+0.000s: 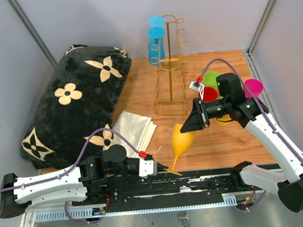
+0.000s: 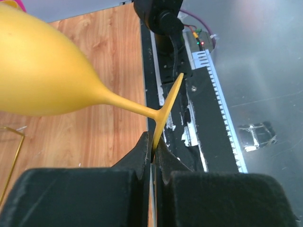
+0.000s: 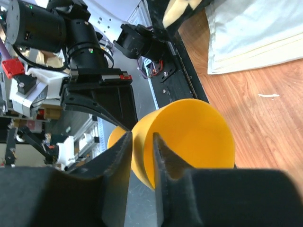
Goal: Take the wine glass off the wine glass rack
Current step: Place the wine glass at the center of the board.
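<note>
While left gripper (image 2: 152,156) is clamped tight on the yellow wine glass (image 1: 182,138) foot, tilting it clear at 6 o'clock of the wine glass rack (image 1: 169,68), right gripper (image 3: 142,146) straddles the rim, narrowly parted; can't tell if it pinches. Probably a handover.

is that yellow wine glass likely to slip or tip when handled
Probably stiff, light plastic: the yellow wine glass looks opaque and matte. Pinched by its thin foot between the left gripper's fingers, it may pivot under the bowl's weight.
</note>
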You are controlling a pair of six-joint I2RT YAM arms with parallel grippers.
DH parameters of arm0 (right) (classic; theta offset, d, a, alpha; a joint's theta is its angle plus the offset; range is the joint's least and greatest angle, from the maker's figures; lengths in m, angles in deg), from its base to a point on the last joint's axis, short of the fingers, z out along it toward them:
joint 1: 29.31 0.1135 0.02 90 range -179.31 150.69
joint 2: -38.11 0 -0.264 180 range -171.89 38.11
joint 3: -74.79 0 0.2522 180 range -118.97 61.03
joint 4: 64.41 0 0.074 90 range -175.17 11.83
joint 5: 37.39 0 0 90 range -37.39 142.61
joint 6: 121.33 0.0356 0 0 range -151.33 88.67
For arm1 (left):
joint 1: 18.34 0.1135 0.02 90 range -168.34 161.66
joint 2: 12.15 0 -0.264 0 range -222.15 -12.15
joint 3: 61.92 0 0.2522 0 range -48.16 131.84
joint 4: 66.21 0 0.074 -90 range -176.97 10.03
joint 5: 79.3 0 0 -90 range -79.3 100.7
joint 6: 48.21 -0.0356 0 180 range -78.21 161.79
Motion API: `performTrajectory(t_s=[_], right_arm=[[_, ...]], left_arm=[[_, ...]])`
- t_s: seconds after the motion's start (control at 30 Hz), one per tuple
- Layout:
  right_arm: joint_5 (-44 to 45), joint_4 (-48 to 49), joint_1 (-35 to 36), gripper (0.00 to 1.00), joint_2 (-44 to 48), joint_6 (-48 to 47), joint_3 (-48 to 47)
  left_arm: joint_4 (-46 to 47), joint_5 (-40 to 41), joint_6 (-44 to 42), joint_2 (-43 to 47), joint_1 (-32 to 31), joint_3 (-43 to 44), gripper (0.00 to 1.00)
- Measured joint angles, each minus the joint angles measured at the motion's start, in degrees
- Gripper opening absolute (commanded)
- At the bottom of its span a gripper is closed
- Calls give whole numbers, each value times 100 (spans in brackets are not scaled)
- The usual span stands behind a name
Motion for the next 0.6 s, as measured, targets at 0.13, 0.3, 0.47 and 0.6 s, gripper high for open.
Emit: performTrajectory(t_s=[0.13, 0.3, 0.47, 0.6], right_arm=[[-190, -66, -22, 1, -15, -149, -11], [-264, 57, -13, 1, 221, 0, -44], [-57, 260, 295, 1, 831, 118, -81], [658, -129, 367, 1, 1047, -133, -389]], left_arm=[[-186, 173, -260, 17, -11, 0, 1], [-267, 542, -330, 96, -13, -11, 40], [-31, 866, -186, 223, 46, -52, 66], [382, 953, -107, 330, 50, -57, 97]])
